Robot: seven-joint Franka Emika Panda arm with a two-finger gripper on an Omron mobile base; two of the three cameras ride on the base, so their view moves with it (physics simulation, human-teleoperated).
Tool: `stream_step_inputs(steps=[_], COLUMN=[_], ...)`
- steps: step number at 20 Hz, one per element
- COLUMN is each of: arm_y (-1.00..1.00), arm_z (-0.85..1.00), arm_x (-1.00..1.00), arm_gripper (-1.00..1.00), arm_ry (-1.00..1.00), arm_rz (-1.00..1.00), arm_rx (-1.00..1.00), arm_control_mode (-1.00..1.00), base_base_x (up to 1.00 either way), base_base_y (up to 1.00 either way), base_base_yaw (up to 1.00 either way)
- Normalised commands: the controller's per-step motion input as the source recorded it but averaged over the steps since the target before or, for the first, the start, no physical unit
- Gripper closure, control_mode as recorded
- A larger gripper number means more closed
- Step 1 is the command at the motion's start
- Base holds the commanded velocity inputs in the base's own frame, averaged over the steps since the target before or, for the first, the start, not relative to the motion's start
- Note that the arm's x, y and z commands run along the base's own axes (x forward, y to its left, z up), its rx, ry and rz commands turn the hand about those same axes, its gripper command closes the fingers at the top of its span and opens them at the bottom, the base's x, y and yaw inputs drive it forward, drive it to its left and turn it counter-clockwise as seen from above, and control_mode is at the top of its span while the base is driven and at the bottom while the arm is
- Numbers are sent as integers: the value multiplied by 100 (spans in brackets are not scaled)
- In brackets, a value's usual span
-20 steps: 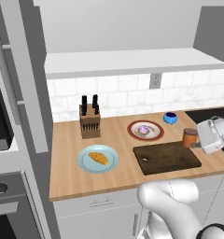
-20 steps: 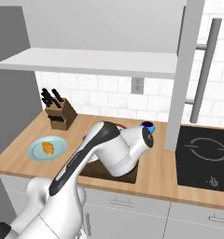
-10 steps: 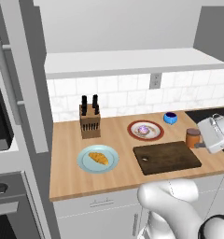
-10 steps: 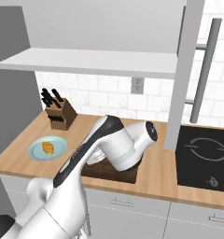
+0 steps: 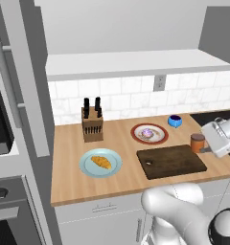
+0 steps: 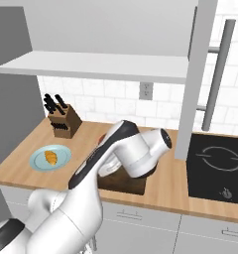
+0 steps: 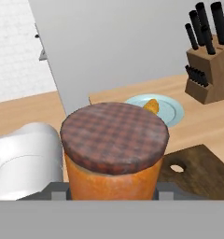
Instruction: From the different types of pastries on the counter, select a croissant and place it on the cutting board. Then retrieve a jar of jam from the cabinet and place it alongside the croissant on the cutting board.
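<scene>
You had the pincer [image 5: 206, 147] closed on the small orange-brown jar with the dark checked lid [image 7: 114, 156]; rigid, probably smooth-sided, it looked best held mid-body.

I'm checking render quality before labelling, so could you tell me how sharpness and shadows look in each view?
Left base view: soft, the croissant slightly blurred, faint shadows. Right base view: even light, no glare. Hand view: the jar of jam looms large with crisp lid texture.
</scene>
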Motion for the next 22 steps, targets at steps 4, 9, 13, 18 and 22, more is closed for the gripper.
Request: stream_step_inputs(steps=[4,9,13,18,22], arm_y=[0,0,0,2,31], arm_z=[-20,-18,-16,-24,-35], arm_x=[10,21,31,37,33], arm_gripper=[100,100,100,100,100], arm_ry=[0,0,0,0,0], arm_rz=[0,0,0,0,0], arm_rx=[0,0,0,0,-8], arm_control_mode=[-100,-100,-100,-100,-100], base_base_x=[0,0,0,0,0], base_base_y=[0,0,0,0,0], base_base_yaw=[0,0,0,0,0])
